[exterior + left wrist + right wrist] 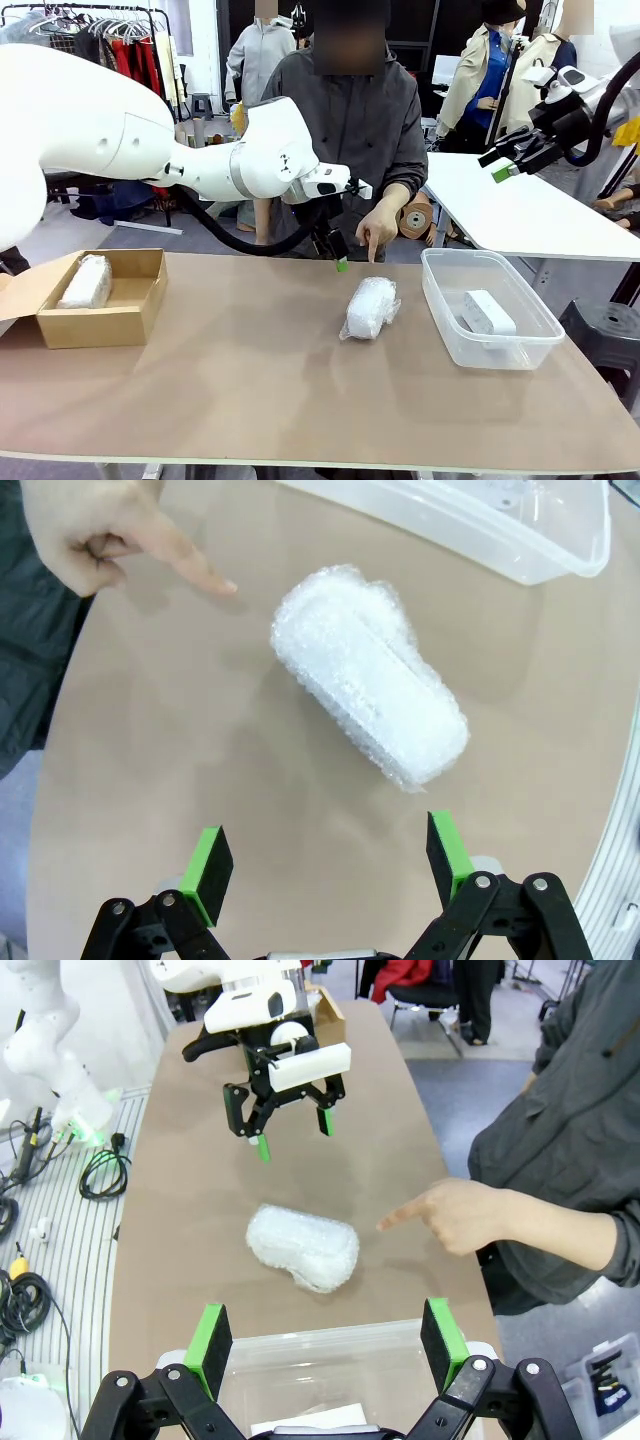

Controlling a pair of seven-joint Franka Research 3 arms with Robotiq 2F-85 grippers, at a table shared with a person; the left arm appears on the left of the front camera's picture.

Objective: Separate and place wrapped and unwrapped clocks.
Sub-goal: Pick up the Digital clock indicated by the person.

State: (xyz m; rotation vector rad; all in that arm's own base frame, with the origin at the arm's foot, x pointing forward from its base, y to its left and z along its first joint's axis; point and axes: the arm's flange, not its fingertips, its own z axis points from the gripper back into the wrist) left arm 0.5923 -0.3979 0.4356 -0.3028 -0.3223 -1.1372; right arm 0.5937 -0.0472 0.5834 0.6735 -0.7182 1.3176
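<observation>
One wrapped clock (370, 305), a lumpy bundle in crinkly white plastic, lies on the table's middle right. My left gripper (338, 258) hangs open just left of and above it; its wrist view has the bundle (370, 675) ahead of the spread fingers (212, 865), untouched. A second wrapped clock (85, 282) lies inside the brown cardboard box (140, 315) at the left. The bare white clock (488, 315) rests in the clear tub (440, 315) at the right. My right gripper (500, 166) is open and empty, high above the right end of the table, looking down on the bundle (303, 1247) and the left gripper (294, 1137).
A person stands at the far side. One hand (378, 232) points a finger down at the table near the middle bundle, close beside my left gripper. Another white table (520, 215) stands behind at the right. Bare tabletop lies between box and bundle.
</observation>
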